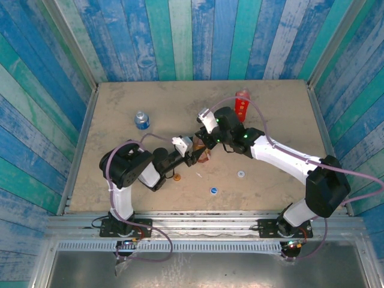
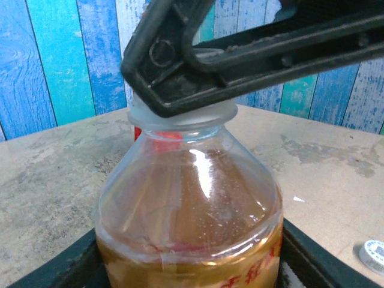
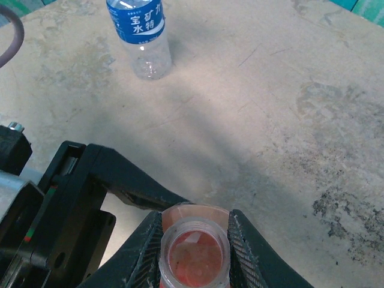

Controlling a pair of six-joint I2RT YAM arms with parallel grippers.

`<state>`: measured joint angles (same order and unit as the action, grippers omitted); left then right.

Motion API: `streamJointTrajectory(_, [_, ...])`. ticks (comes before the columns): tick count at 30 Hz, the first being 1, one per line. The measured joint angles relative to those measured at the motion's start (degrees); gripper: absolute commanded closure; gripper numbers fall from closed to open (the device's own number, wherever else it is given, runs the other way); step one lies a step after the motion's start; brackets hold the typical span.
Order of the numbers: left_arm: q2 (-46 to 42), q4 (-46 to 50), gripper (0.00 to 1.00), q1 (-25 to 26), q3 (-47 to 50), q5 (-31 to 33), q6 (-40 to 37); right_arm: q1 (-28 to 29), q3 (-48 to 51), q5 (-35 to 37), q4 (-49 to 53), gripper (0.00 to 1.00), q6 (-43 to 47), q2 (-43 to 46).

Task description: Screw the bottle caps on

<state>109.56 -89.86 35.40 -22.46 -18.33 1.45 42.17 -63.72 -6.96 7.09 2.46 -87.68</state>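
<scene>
Bare table (image 1: 150, 99) all around, tea bottle (image 2: 189, 204) at centre, right gripper (image 3: 195, 239) clamping its neck, left gripper (image 1: 193, 157) closing on its body.

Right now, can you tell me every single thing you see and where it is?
tea bottle: one, amber-brown, middle of the table, top open
red bottle: one, red, far side, right of middle
clear bottle: one, blue label, far left
orange cap: one, orange, lying near the left arm
white cap: one, white, lying right of middle
blue cap: one, blue, lying closest to the table's front edge
table: one, tan
walls: blue and green planks, around the table
left gripper: one, black, closing on the tea bottle's body
right gripper: one, black, clamped on the tea bottle's neck
</scene>
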Motion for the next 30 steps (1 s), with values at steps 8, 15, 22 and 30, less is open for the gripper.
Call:
streamJointTrajectory(8, [0.0, -0.24, 0.48, -0.26, -0.07, -1.05, -0.02, 0.02, 0.02, -0.07, 0.2, 0.49, -0.59, 0.0])
streamJointTrajectory(15, [-0.04, -0.09, 0.48, -0.74, 0.26, -2.71, -1.88, 0.02, 2.6, 1.57, -0.13, 0.26, -2.99, 4.52])
streamJointTrajectory(22, [-0.24, -0.33, 0.49, -1.29, 1.33, -4.28, -4.04, -0.04, 9.44, 12.85, -0.33, 0.2, -9.75, 15.78])
streamJointTrajectory(30, [-0.24, -0.39, 0.48, -1.66, 1.38, -5.01, -4.26, -1.51, 21.05, 23.32, 6.84, 0.22, -19.17, 23.06])
